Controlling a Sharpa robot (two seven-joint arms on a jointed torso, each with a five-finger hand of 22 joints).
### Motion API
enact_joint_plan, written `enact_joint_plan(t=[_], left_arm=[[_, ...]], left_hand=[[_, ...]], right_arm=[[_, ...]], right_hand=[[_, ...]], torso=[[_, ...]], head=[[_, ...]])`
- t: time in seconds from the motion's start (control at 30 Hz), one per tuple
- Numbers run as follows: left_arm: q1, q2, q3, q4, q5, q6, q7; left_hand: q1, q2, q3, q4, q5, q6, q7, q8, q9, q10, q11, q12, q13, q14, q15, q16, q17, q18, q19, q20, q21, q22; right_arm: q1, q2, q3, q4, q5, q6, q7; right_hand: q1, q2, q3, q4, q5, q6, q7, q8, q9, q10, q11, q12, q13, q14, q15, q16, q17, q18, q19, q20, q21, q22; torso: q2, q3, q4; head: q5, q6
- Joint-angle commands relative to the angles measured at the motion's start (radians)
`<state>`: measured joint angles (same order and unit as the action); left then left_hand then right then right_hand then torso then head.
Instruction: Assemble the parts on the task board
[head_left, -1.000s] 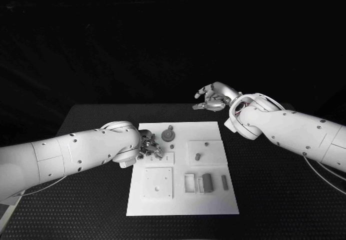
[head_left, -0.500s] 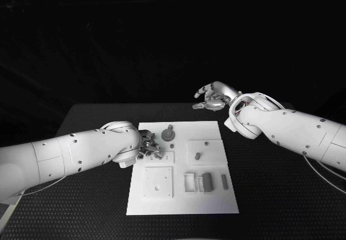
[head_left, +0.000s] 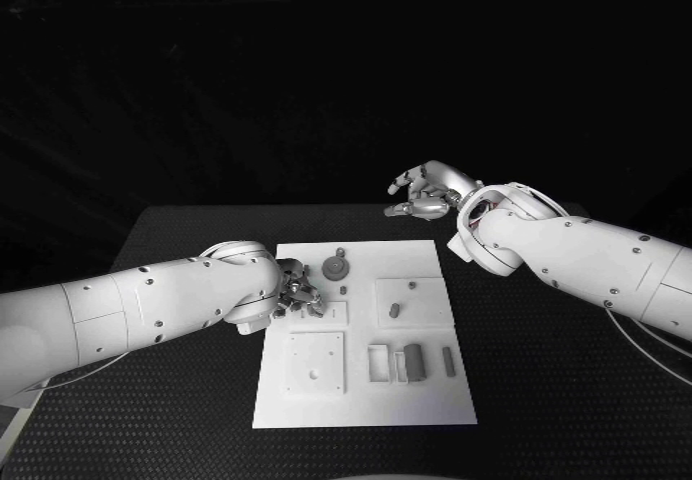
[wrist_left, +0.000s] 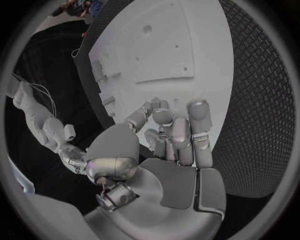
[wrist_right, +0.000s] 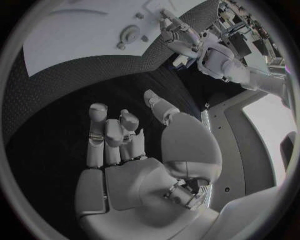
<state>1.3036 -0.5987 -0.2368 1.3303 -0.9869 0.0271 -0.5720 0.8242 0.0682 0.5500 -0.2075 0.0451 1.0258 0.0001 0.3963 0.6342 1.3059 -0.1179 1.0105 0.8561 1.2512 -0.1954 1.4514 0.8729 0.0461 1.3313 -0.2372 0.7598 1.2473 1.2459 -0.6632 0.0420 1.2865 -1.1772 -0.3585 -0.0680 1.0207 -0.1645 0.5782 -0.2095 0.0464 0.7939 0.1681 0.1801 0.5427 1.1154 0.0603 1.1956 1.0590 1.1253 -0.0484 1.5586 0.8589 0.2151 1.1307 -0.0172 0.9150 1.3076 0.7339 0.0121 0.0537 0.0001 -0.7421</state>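
If the left hand presses down off-line, the small part could tip or skid across the board, since its fingers are bunched over the board's left edge with any grip hidden, while the right hand hovers beyond the board, curled, empty.

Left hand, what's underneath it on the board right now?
The left hand sits low over the left edge of the task board, fingers curled by a small square plate. Whatever lies beneath the fingers is covered.
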Motion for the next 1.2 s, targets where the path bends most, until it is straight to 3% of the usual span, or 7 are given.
enact_joint_plan(t=[0.03, 0.77, 1.03, 1.2], left_arm=[[-0.001, 0.0, -0.001, 0.001, -0.017, 0.029, -0.008], [-0.002, 0.005, -0.001, -0.001, -0.017, 0.035, -0.008], [-0.004, 0.009, -0.001, -0.005, -0.016, 0.034, -0.006], [-0.005, 0.009, -0.001, -0.004, -0.014, 0.034, -0.003]], left_hand=[[0.005, 0.014, 0.002, 0.0, 0.003, 0.083, -0.008, 0.174, 0.111, 0.005, 0.001, -0.006, -0.001, -0.015, -0.023, 0.003, -0.001, 0.017, 0.004, 0.003, -0.005, 0.001], [0.006, 0.013, 0.002, -0.004, 0.003, 0.083, -0.008, 0.173, 0.111, 0.006, 0.001, -0.008, -0.002, -0.015, -0.023, 0.004, -0.002, 0.016, 0.004, 0.003, -0.005, 0.002], [-0.001, -0.002, -0.003, -0.005, 0.003, 0.083, -0.007, 0.17, 0.11, 0.008, 0.002, -0.01, -0.003, -0.015, -0.022, 0.004, -0.006, 0.016, 0.004, 0.004, -0.007, 0.003], [-0.021, -0.008, -0.009, 0.016, 0.003, 0.086, -0.007, 0.169, 0.11, 0.01, 0.002, -0.012, -0.003, -0.015, -0.022, 0.006, -0.008, 0.015, 0.005, 0.005, -0.009, 0.002]], right_arm=[[0.0, 0.001, 0.001, 0.0, 0.0, 0.012, 0.005], [0.0, 0.002, 0.001, -0.001, 0.0, 0.014, 0.005], [0.0, 0.003, 0.001, -0.003, 0.0, 0.015, 0.005], [0.0, 0.003, 0.001, -0.003, 0.0, 0.016, 0.004]], right_hand=[[-0.003, 0.009, -0.005, -0.003, 0.003, -0.001, 0.007, 0.003, 0.0, -0.01, 0.0, 0.0, -0.002, -0.007, 0.001, -0.005, -0.001, 0.047, 0.001, -0.006, -0.007, 0.013], [-0.002, 0.01, -0.006, -0.005, 0.003, -0.002, 0.007, 0.003, 0.0, -0.011, 0.0, 0.001, -0.002, -0.008, 0.001, -0.005, -0.001, 0.047, 0.0, -0.005, -0.007, 0.014], [-0.002, 0.01, -0.007, -0.005, 0.003, -0.002, 0.007, 0.003, 0.0, -0.011, 0.0, 0.001, -0.003, -0.008, 0.001, -0.005, -0.001, 0.047, 0.0, -0.005, -0.007, 0.014], [-0.002, 0.011, -0.007, -0.005, 0.003, -0.002, 0.007, 0.003, 0.0, -0.011, 0.0, 0.001, -0.003, -0.008, 0.001, -0.005, -0.001, 0.047, 0.0, -0.005, -0.008, 0.014]], torso=[[0.0, 0.0, 0.0004], [0.0, 0.0002, -0.0005], [0.0, 0.0008, -0.001], [0.0, 0.0005, -0.0007]], head=[[0.001, -0.002], [0.002, -0.004], [0.001, -0.004], [0.001, -0.005]])
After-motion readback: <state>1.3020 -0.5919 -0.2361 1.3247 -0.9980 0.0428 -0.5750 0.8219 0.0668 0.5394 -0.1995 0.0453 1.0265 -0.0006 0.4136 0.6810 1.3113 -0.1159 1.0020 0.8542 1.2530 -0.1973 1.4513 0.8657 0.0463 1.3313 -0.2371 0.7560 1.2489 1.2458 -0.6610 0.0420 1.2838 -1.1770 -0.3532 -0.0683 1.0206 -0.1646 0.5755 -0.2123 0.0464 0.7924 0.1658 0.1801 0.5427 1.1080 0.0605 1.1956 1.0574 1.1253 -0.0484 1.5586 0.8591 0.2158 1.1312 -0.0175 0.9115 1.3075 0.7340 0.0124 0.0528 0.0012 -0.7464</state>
